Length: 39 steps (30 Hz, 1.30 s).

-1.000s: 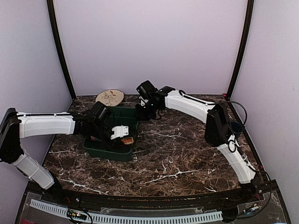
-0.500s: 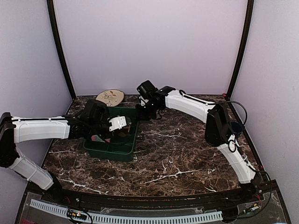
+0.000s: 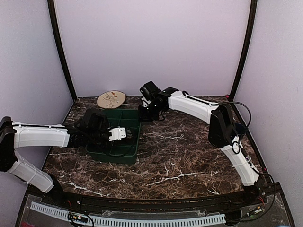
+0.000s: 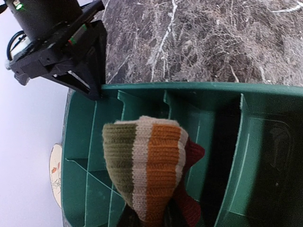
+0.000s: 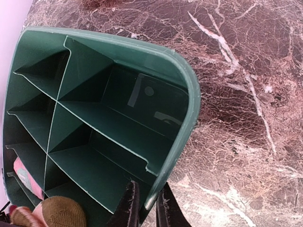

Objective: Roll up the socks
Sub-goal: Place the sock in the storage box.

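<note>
- On the left part of the worktop (image 3: 189, 156) sits a green box (image 3: 113, 156) with many little slots inside.
- The tan sock (image 4: 147, 165) is bunched into a fat roll. Its striped cuff shows green, cream, orange and dark red.
- The left jaws are closed tight on that roll and hold it over the slots near the middle of the box. It looks like it is not down inside a slot yet.
- The pink sock (image 5: 21, 172) is already tucked down in one slot. Only a small bit of it shows, so I cannot tell which slot.
- The right jaws are pinched narrow on the rim of the box at its far right corner, one finger inside and one outside.
- A round plate (image 3: 111, 99) lies beside the far left corner of the box. It has no part in this job.
- The step now looks like dropping the tan roll into a slot.
- To do it well, the right jaws should hold firm so the box does not slide.
- The left arm (image 3: 42, 135) should line the roll up over one slot, not over a thin wall between slots.
- It should go straight down, slowly.
- The left jaws should let go only when the roll sits deep inside. If they let go too high, the roll may spring open or land on a wall.
</note>
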{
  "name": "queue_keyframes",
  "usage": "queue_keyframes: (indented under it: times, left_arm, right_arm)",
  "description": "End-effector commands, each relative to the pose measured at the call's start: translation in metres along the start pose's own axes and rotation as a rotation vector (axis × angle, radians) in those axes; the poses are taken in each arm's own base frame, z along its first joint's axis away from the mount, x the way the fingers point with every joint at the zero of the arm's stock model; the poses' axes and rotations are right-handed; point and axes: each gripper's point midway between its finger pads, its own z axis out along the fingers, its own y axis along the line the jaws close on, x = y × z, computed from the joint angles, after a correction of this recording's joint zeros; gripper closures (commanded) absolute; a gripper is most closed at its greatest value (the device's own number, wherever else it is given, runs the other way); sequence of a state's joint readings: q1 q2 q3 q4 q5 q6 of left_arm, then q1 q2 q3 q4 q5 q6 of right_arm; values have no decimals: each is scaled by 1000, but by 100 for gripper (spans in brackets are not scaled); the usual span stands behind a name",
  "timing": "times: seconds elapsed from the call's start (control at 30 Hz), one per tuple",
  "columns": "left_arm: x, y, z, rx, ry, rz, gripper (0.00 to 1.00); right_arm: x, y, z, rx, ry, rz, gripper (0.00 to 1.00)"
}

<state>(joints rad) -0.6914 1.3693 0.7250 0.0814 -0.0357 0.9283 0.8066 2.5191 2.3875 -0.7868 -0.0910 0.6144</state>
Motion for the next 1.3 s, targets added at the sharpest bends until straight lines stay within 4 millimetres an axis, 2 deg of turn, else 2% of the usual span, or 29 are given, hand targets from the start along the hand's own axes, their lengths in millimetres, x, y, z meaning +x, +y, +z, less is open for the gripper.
queue_keyframes:
  times: [0.0,0.13,0.43,1.0,1.27]
  left_arm:
    - [-10,-6,-6,4,-72,4,100]
    - [-10,-21,-2,66,-80,6,100]
    - [-15,-37,9,174,-86,3,100]
    - [-13,-48,34,374,42,-95,100]
    - [-26,-59,28,553,53,-207,100]
  right_arm:
    - [25,-45,13,135,95,-33,90]
    - [25,-45,15,133,98,-32,90]
    - [22,-45,15,121,99,-28,90]
    - [23,-45,6,112,107,-54,90]
    - [25,-54,5,118,116,-61,90]
